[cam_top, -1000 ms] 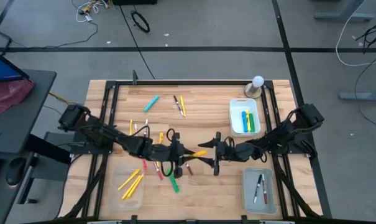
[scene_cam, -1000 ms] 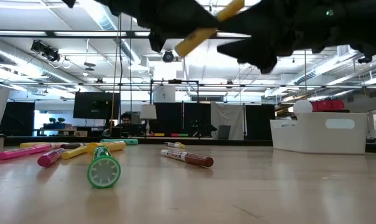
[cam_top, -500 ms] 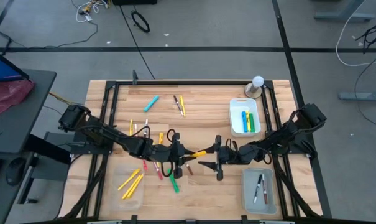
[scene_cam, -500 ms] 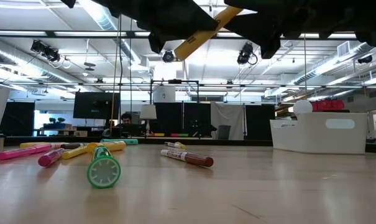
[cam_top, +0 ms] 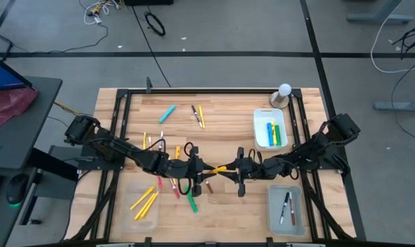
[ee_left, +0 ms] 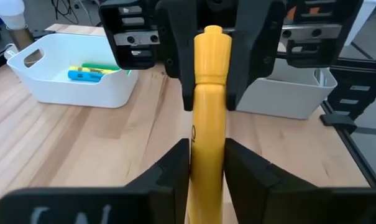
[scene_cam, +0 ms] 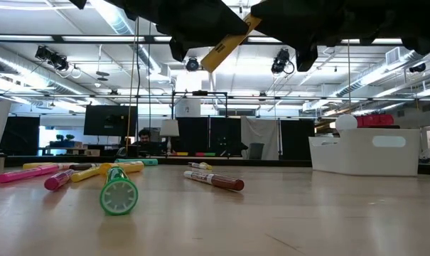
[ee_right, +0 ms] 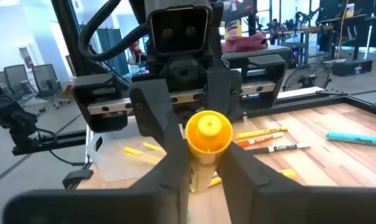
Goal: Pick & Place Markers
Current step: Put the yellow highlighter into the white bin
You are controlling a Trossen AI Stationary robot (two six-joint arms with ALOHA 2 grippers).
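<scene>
One yellow marker (cam_top: pixel 220 168) hangs over the tabletop (cam_top: pixel 228 206). Left gripper (cam_top: pixel 202 168) and right gripper (cam_top: pixel 235 171) each have jaws clenched on one end.

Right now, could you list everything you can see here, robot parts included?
Held marker: 1, yellow, in the air mid-table.
Loose markers: roughly ten, mixed colours, on the table, mostly its left half.
White tray: 1, right side; holds tray markers, blue, yellow, green.
White ball: 1, corner beside the white tray.
Left clear tray: 1, holds yellow markers.
Right clear tray: 1, holds two dark markers.
Person: 1, in the room behind.
Left hand: shut on the held marker.
Right hand: shut on its other end.
</scene>
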